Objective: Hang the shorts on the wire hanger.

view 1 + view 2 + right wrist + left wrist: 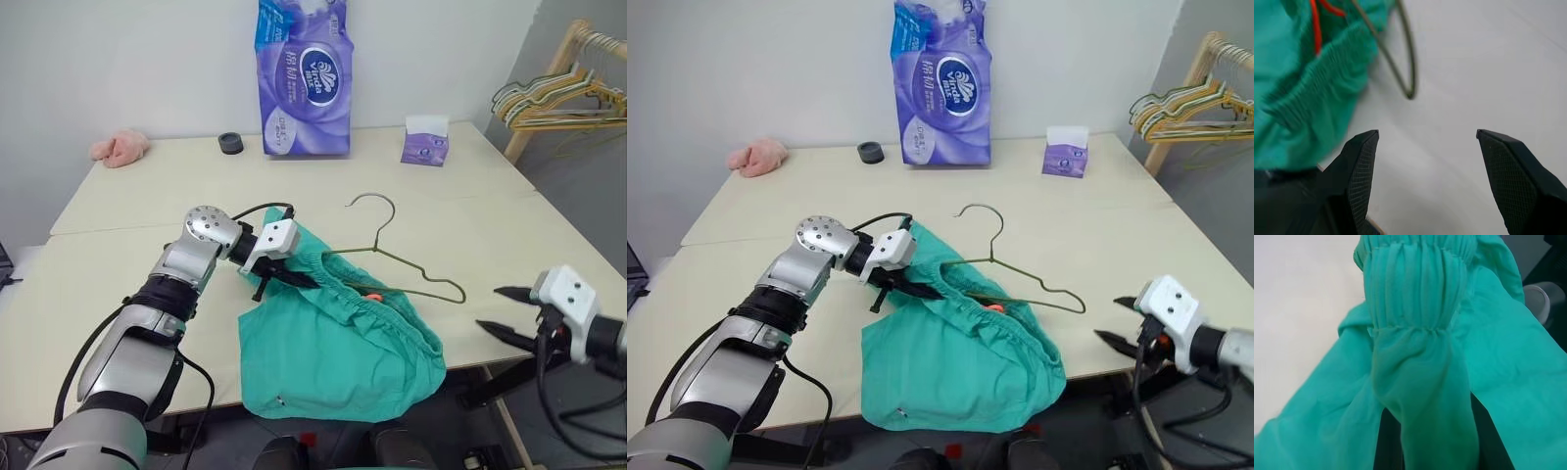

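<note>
Teal-green thin shorts (333, 343) lie crumpled on the pale wooden table (147, 196), near its front edge, and one soft leg hangs down over that edge. Their waistband is all bunched and wrinkly, and a little orange cord (373, 295) peeks out from inside it. A tiny white mark sits low on the hanging cloth. The thin olive-gold wire hanger (411, 269) is held up off the table, touching the shorts. One end of it is tucked under the waistband, and its bent hook points away toward the tall purple pack of tissue paper (304, 78) at the back of the table. The left gripper (284, 277) is squeezed tight on the waistband at the shorts' left side, and the cloth drapes over its black fingers. The right gripper (511, 311) is off to the right of the shorts, by the table's edge. Its two black fingers stand wide apart and hold nothing.
</note>
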